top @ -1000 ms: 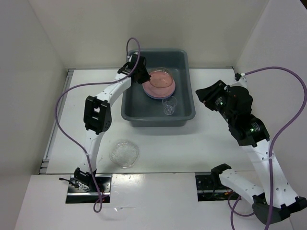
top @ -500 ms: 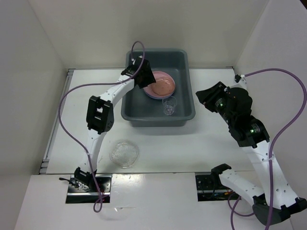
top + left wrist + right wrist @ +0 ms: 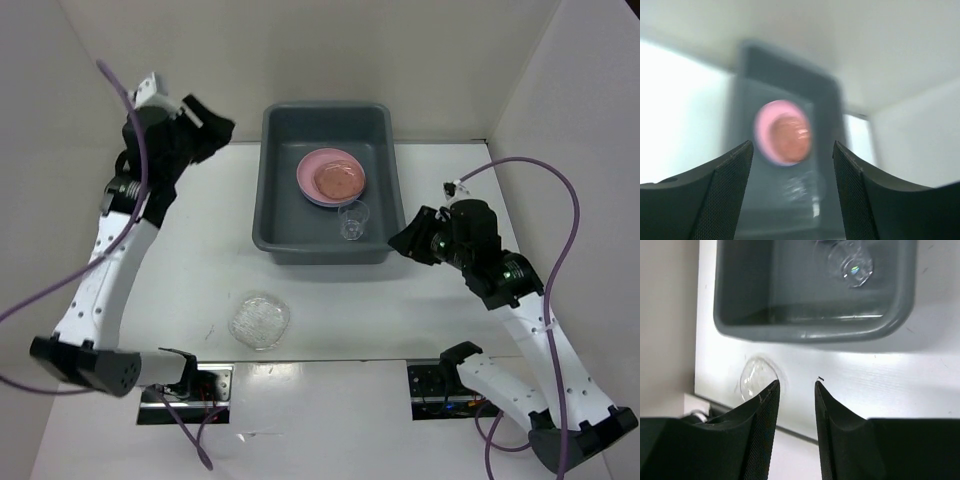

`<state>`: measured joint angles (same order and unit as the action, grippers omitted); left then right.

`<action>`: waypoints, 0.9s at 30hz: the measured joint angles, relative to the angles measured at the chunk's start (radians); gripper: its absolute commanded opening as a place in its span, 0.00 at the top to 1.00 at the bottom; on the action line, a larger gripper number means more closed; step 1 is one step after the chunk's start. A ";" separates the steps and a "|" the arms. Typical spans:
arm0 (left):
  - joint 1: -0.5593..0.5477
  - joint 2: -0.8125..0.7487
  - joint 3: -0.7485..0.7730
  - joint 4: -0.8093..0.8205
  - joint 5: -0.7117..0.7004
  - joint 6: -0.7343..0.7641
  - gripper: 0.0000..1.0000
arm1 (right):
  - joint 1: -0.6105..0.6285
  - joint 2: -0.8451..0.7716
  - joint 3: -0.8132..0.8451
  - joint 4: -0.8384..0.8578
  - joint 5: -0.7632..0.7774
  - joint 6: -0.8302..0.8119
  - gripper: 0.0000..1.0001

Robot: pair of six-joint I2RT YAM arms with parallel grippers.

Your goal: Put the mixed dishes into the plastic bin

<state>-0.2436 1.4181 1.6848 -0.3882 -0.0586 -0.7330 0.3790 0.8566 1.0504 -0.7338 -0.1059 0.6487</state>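
My left gripper (image 3: 791, 145) hangs wide, empty, well left of the dark grey rectangular plastic bin (image 3: 268, 200), round pink plate (image 3: 331, 177) and clear plastic cup (image 3: 352, 219) inside; right gripper (image 3: 796, 384) narrow, empty, its camera alone of my wrists showing the clear textured dish (image 3: 754, 376) on open table (image 3: 400, 300)

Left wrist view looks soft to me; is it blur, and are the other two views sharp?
Left wrist: heavily blurred, the plastic bin and pink plate smeared; right wrist: sharp, with a glint on the clear cup; top external: sharp, evenly lit.
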 measured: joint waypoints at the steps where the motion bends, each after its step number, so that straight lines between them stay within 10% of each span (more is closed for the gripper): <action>1: 0.031 -0.068 -0.082 0.007 -0.014 -0.002 0.28 | 0.003 -0.009 -0.007 -0.003 -0.018 -0.014 0.61; 9: 0.076 -0.193 -0.552 -0.182 -0.021 -0.005 0.24 | 0.020 -0.017 -0.127 -0.060 -0.155 -0.092 0.61; 19: 0.111 -0.256 -0.534 -0.228 -0.037 -0.008 0.23 | 0.179 0.277 0.135 0.068 -0.111 -0.121 0.57; 27: 0.169 -0.256 -0.531 -0.230 -0.058 -0.007 0.21 | 0.502 0.497 -0.020 0.232 0.032 -0.010 0.57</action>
<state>-0.0750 1.1618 1.1538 -0.6182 -0.1169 -0.7399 0.8814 1.3537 1.0306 -0.5022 -0.0734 0.6388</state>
